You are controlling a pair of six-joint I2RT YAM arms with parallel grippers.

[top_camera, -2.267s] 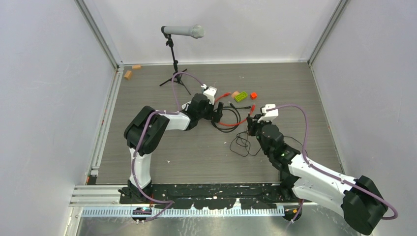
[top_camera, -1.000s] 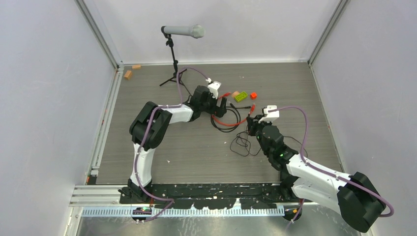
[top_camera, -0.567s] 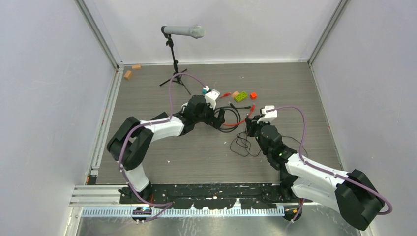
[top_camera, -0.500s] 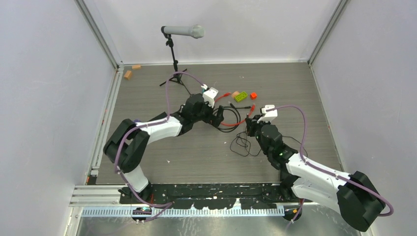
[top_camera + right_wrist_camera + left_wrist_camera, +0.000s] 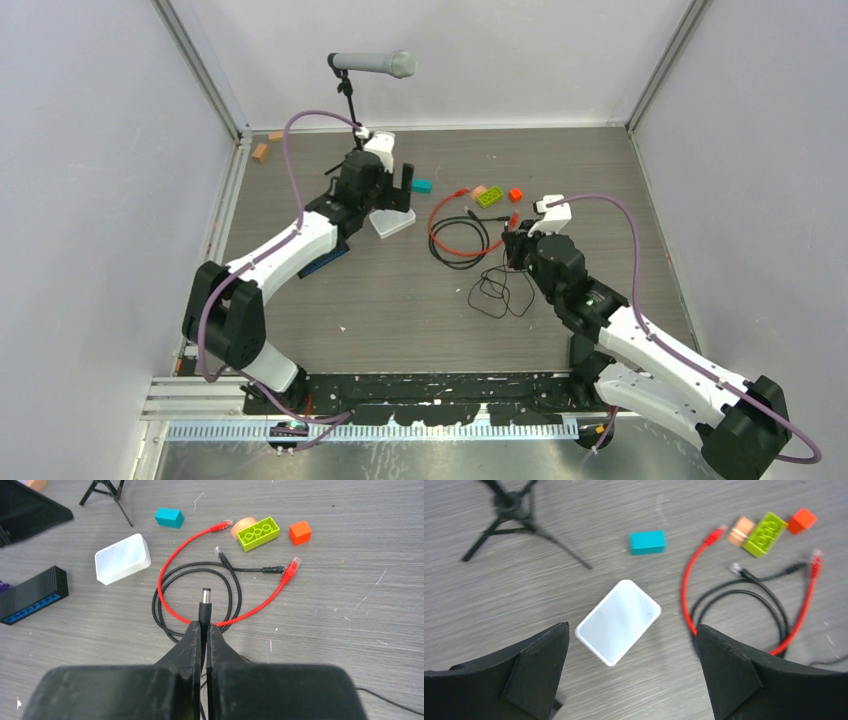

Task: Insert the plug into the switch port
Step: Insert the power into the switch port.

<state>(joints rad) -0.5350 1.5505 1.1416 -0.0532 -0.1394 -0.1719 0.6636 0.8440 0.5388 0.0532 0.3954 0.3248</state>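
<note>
While my left tool (image 5: 631, 627) hangs with its fingers spread wide above the white box (image 5: 618, 621), my right tool (image 5: 205, 626) is pressed together on the black barrel connector (image 5: 205, 600) of a thin black cable. Another plug (image 5: 221, 526) ends the red cable (image 5: 160, 582), which lies looped on the counter (image 5: 340, 620) in the middle of the right wrist view. It rests just beside a tan piece (image 5: 241, 526), and neither tool touches it. The switch port (image 5: 31, 606) sits in the blue edge of the black switch (image 5: 35, 582) at the left edge of that view, well apart from the plug.
</note>
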